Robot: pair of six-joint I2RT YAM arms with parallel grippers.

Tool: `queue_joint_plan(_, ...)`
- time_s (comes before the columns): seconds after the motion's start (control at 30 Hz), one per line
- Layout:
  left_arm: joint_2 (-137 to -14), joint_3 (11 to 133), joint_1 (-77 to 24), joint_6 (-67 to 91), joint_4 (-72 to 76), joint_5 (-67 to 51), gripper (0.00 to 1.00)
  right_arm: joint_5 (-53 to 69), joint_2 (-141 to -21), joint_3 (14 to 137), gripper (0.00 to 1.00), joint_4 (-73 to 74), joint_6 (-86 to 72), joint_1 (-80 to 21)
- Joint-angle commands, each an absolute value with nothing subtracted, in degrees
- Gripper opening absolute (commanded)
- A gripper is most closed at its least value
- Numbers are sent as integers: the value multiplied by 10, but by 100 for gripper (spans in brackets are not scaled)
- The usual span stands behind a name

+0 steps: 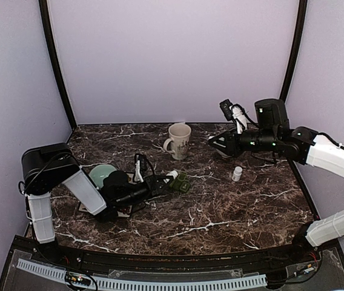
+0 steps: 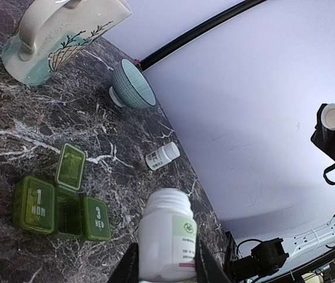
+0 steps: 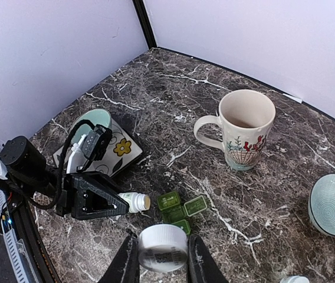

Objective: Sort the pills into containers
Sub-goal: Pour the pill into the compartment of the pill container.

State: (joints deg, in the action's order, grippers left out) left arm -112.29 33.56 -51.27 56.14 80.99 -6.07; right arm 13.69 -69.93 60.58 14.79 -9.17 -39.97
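Left wrist view: my left pincer (image 2: pixel 167 265) pinches uncapped bottle (image 2: pixel 166 230) near pill box (image 2: pixel 35 203), middle lid (image 2: pixel 71 166) up; right pincer (image 3: pixel 162 252) pinches cap (image 3: pixel 163 239). Pouring step, I judge; next, tip over open compartment (image 2: pixel 67 215).

Glossy marble-look tabletop (image 1: pixel 220 209); translucent green plastic pill box (image 2: pixel 61 203); glazed ceramic mug (image 1: pixel 178 140).

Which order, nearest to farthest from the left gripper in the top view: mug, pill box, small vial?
From the left gripper:
1. Pill box, right at its tip, mid-table.
2. Mug, behind the pill box, toward the back wall.
3. Small vial, standing well off on the right side.
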Motion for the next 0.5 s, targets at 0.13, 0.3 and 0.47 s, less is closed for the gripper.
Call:
queue_joint_plan(0.13,-1127,345,-519,556,773,-41,0,140,-687,601,0,129,-100,-396)
queue_joint_plan(0.3,-1136,363,-519,556,743,-46,0,140,-687,600,0,129,-101,-396)
queue_joint_plan(0.47,-1142,373,-519,556,729,-47,0,143,-688,599,0,128,-102,-396)
